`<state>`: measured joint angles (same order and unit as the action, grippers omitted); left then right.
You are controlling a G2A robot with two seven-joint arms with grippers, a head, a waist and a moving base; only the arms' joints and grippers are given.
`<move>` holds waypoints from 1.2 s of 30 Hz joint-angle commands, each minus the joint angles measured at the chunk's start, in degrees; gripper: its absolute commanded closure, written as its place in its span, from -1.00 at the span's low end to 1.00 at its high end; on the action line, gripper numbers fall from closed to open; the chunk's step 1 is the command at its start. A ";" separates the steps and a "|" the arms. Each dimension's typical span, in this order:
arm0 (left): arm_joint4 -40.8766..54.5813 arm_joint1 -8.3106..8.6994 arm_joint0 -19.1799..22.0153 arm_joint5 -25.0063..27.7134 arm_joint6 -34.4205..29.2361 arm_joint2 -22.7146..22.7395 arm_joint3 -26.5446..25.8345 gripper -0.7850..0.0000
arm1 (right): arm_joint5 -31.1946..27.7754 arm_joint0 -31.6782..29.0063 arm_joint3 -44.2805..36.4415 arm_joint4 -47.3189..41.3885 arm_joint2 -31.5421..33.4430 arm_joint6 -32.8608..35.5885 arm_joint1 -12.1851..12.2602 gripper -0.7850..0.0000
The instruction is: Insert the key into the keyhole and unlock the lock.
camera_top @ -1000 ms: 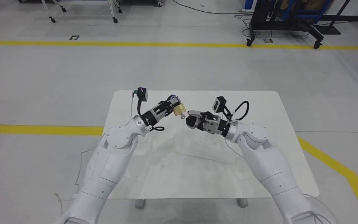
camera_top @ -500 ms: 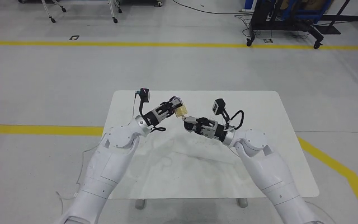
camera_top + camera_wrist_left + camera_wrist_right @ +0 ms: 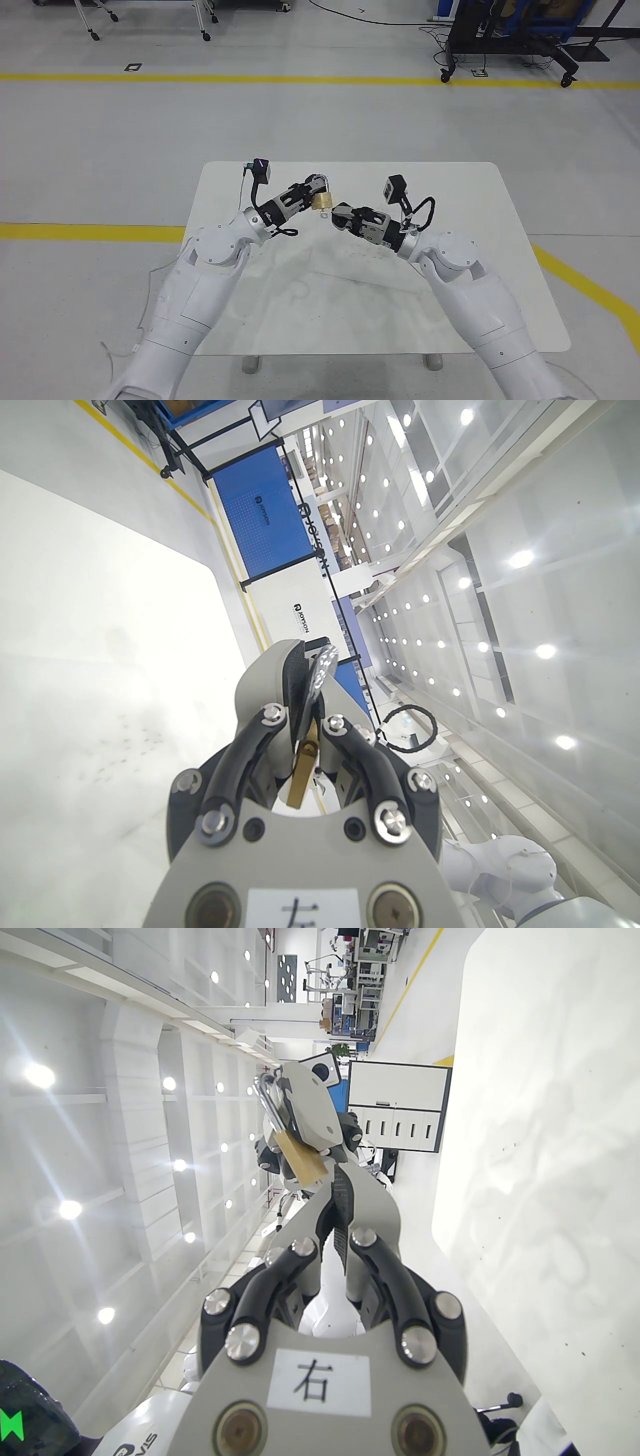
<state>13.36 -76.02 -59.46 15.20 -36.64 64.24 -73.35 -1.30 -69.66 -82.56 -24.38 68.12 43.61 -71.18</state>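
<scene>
Right gripper (image 3: 337, 211) is nearing the lock (image 3: 321, 201), pinched closed; left gripper (image 3: 317, 189) is clamping it over the white table (image 3: 470, 190), yellow-lined floor (image 3: 300, 110) beyond.

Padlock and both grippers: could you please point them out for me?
padlock (image 3: 300, 1163), right wrist view, brass body.
left gripper (image 3: 314, 676), left wrist view, between its fingertips.
right gripper (image 3: 341, 1180), right wrist view, between its fingertips.
</scene>
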 commanded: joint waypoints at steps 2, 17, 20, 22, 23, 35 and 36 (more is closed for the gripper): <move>-0.03 0.01 -0.08 -0.29 0.16 -0.01 -0.09 1.00 | -0.31 -0.06 -0.14 0.30 -0.15 -0.32 0.00 1.00; -1.06 0.08 -0.19 -0.24 1.05 0.09 -0.45 1.00 | -2.95 -0.32 -0.30 0.65 0.35 -0.14 0.23 0.48; -1.58 0.12 -0.29 0.42 0.84 0.05 -0.83 1.00 | -3.42 -0.50 -0.43 0.98 0.70 0.32 0.37 0.37; -2.60 0.19 -0.30 1.29 0.44 -0.08 -1.07 1.00 | -3.72 -0.48 -0.54 1.66 0.80 0.57 0.47 0.30; -3.45 0.23 -0.32 1.80 0.48 -0.18 -1.30 1.00 | -3.82 -0.47 -0.57 2.11 0.82 0.63 0.52 0.28; -7.72 0.38 -0.41 3.99 -0.65 -1.58 -2.18 1.00 | -4.92 -0.70 -1.24 6.40 0.16 -0.50 0.77 0.36; -7.86 0.38 -0.40 3.95 -0.64 -1.65 -2.19 1.00 | -4.86 -0.69 -1.23 6.47 0.14 -0.57 0.79 0.48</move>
<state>5.63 -75.64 -59.87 19.20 -37.31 62.65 -75.54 -6.21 -70.35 -83.81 -17.95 68.27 43.07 -70.40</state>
